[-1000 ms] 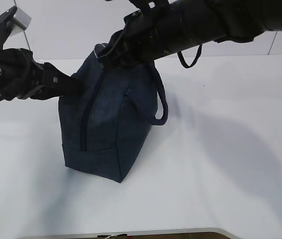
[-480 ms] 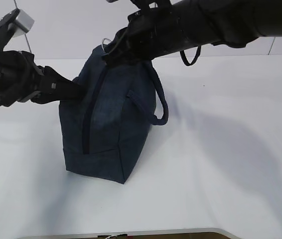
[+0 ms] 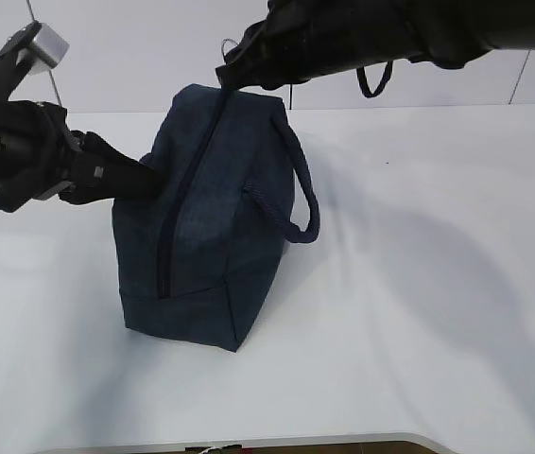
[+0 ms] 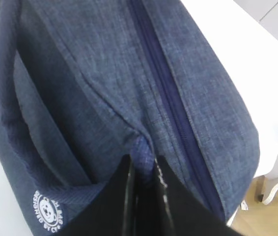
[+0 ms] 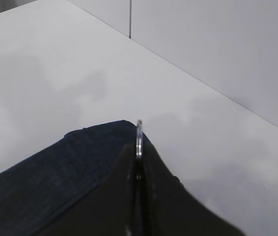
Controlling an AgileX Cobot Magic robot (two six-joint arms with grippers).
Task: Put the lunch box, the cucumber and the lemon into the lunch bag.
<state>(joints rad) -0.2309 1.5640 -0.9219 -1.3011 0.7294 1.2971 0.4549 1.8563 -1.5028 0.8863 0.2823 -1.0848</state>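
Right claw (image 5: 138, 162) pinching ring pull (image 5: 139, 137); lunch bag (image 3: 206, 222) on white table (image 3: 419, 284).

Both of my arms are matte black, thick and rounded. The left arm (image 3: 22, 151) carries a small silver-grey block (image 3: 45, 43) on a black bracket at its wrist, and a thin black cable trails off its underside. The right arm (image 3: 390, 33) has a black cable loop (image 3: 374, 83) hanging beneath it. Each gripper's fingers (image 4: 144, 196) look like flat black wedges, though the wrist views are too dark for detail.
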